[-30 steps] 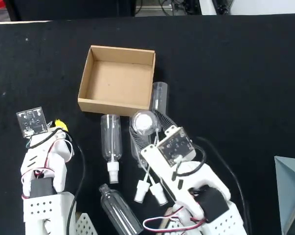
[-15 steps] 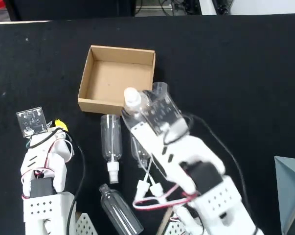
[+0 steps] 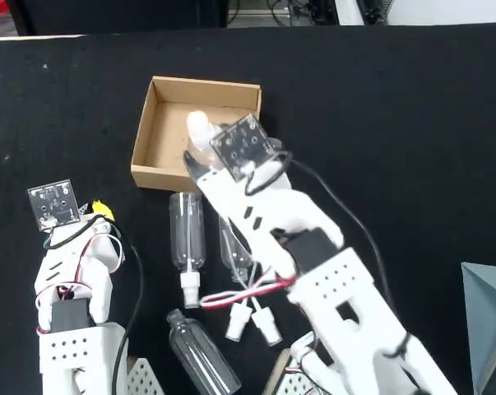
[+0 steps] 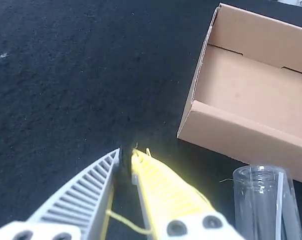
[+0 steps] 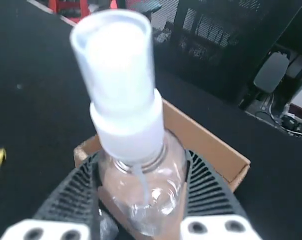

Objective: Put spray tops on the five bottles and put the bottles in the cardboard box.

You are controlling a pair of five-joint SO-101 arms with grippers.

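Observation:
My right gripper (image 3: 205,158) is shut on a clear bottle (image 5: 140,192) with a white spray top (image 5: 121,90) screwed on. It holds the bottle upright over the near edge of the cardboard box (image 3: 146,132), whose floor is bare. A second capped bottle (image 3: 187,234) lies on the table in front of the box. Another clear bottle (image 3: 200,352) lies near the front edge, and one more (image 3: 234,253) is partly hidden under the right arm. Two loose spray tops (image 3: 238,321) lie beside it. My left gripper (image 4: 125,156) rests shut and holds nothing, left of the box (image 4: 251,95).
In the left wrist view the base of a capped bottle lies just in front of the box wall. A grey-blue object (image 3: 488,321) stands at the table's right edge. The table is black cloth, with free room to the left and right of the box.
The right arm carried the capped bottle away from the front, up to the box. The left arm stayed still.

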